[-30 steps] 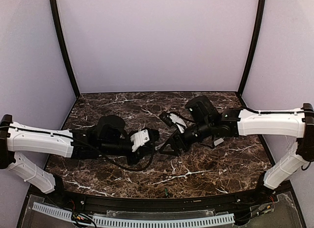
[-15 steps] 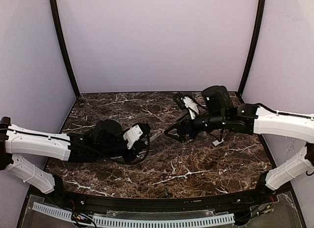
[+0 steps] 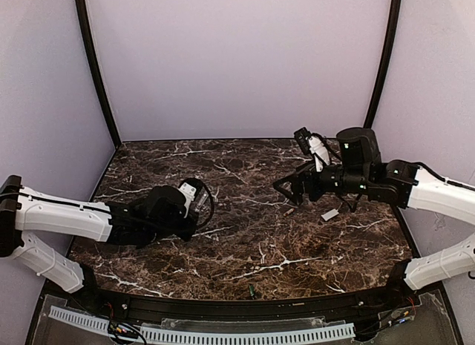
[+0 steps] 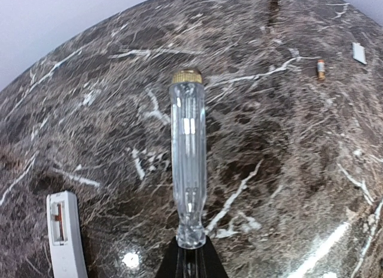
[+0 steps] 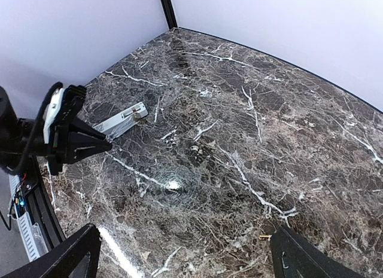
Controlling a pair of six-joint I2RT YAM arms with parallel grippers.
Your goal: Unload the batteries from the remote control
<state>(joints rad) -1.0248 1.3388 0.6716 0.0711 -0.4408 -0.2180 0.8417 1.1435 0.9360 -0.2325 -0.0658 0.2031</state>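
The white remote control lies flat on the marble just left of my left gripper, with a slot in its upper face showing something red-brown inside. It also shows in the right wrist view. My left gripper is shut on the base of a clear stick-like tool with a brass tip, which points away over the table. A small battery lies loose on the marble. My right gripper is wide open and empty, raised above the table right of centre.
A small white flat cover piece lies on the marble at the right, under my right arm. The table is dark veined marble, walled by lilac panels with black corner posts.
The two grippers, close together at the centre a second ago, have drawn apart. My left gripper has pulled back to the left, and my right arm has moved right and back.
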